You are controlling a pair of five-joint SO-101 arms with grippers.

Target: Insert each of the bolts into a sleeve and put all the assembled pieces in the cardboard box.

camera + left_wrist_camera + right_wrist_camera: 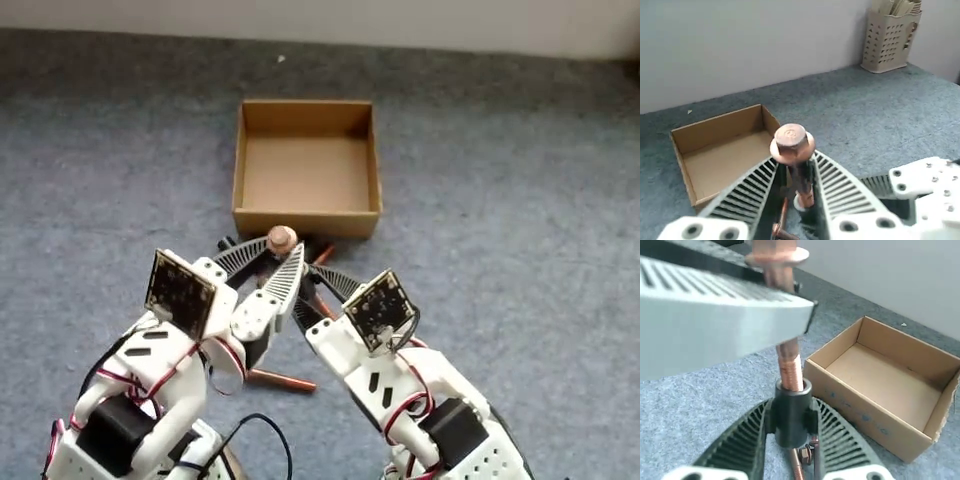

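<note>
A grey carpet [520,250] covered the whole work surface, and on it stood one cardboard box [306,221], square and shallow, with its open top facing up. Two white arms came toward the box from the side of its near wall. The left arm [150,390] and the right arm [420,390] lay side by side, and their grippers met just short of that wall.

The left gripper [796,167] was closed on the shank of one copper bolt [792,139]. The bolt stood upright, with its flanged hex head above the fingers, just beside the box's near wall and not over the box. The right gripper [790,420] sat directly beneath it, clamped around one black sleeve [789,400], also upright. In the right wrist view the bolt's shank ran down into the mouth of the sleeve. How deep it went could not be told.

One loose bolt [281,380] lay flat on the carpet between the two arms, farther from the box than the grippers were. More copper pieces [799,462] lay on the carpet under the two grippers, near the box's near wall. They overlapped, so their number could not be told.

One pale perforated holder [890,37] stood against the wall of the room, well apart from the box.
</note>
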